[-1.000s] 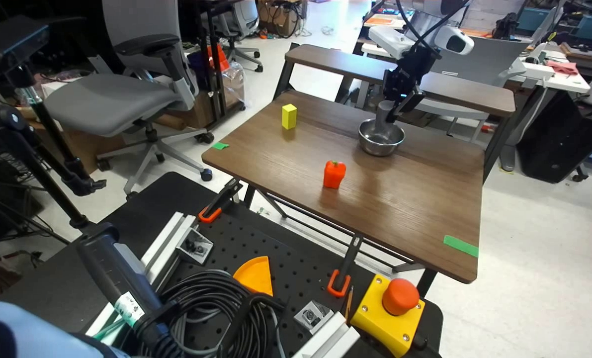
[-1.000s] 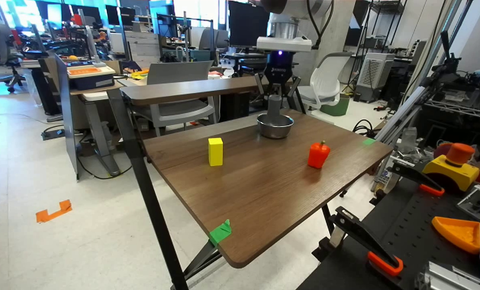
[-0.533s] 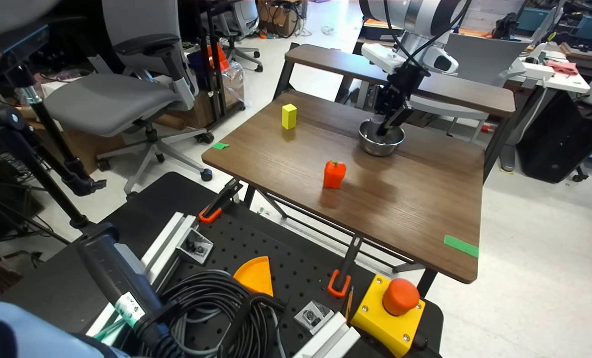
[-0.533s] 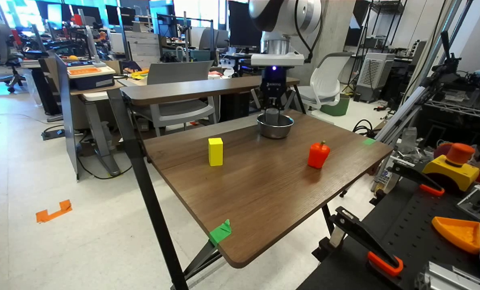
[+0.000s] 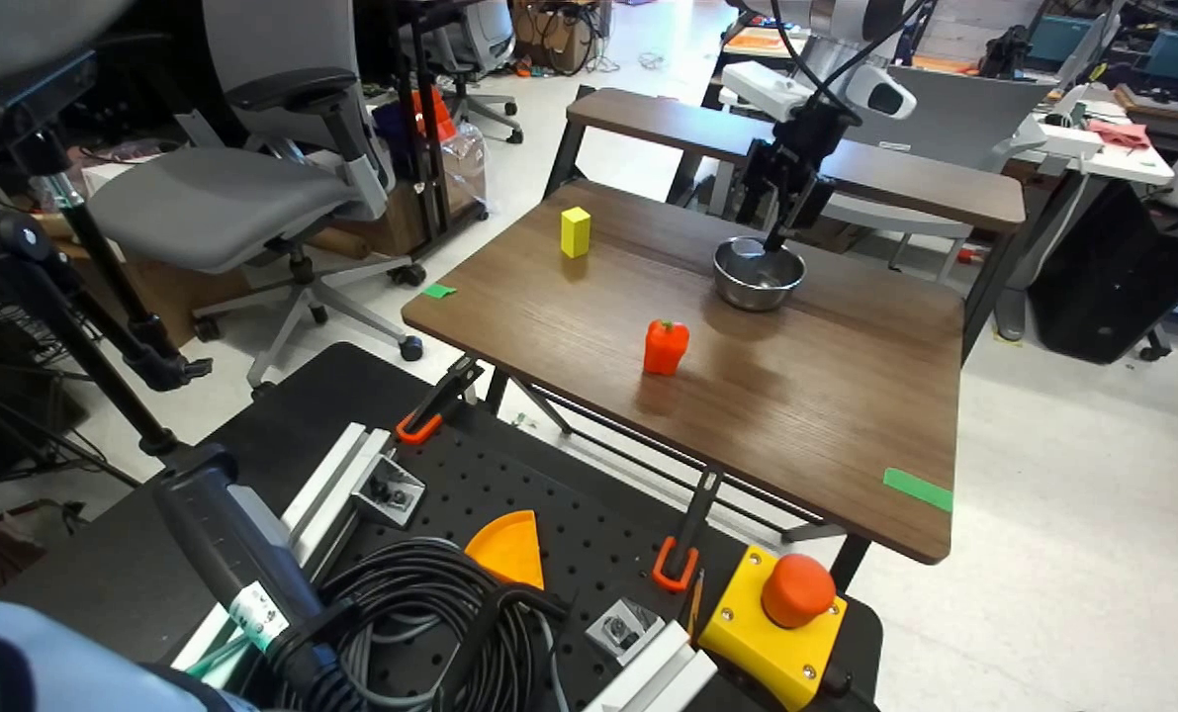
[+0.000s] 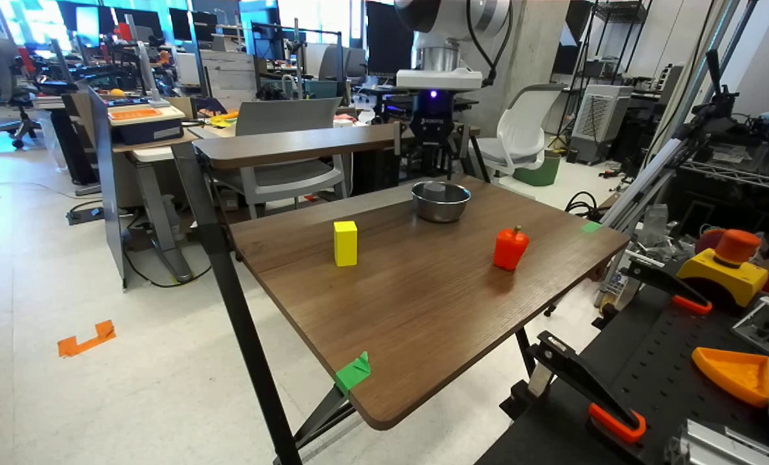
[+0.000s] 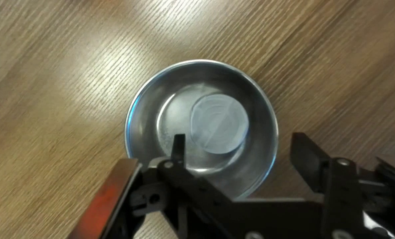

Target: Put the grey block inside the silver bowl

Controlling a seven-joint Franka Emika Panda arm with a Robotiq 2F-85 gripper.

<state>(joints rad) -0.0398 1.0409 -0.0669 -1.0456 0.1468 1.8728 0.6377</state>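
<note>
The grey block (image 7: 219,123) stands inside the silver bowl (image 7: 144,132), off to one side of its floor, and from above only its round pale top shows clearly. In both exterior views the top of the grey block (image 6: 434,187) shows just inside the rim of the silver bowl (image 6: 441,210), with its lower part hidden by the bowl wall. My gripper (image 7: 239,135) hangs over the bowl with its jaws wide apart, open, and nothing between them. One finger lies over the bowl in the wrist view, the other beyond its rim.
A yellow block (image 6: 345,243) stands upright on the wooden table (image 6: 384,303). An orange pepper-shaped object (image 6: 511,248) sits nearer the clamped black board (image 5: 569,554). Behind the bowl runs a raised wooden shelf (image 5: 658,117), close to the arm.
The gripper lowered the grey block into the bowl, then let go of it. Its jaws have spread and it has risen slightly, leaving the block in the bowl.
</note>
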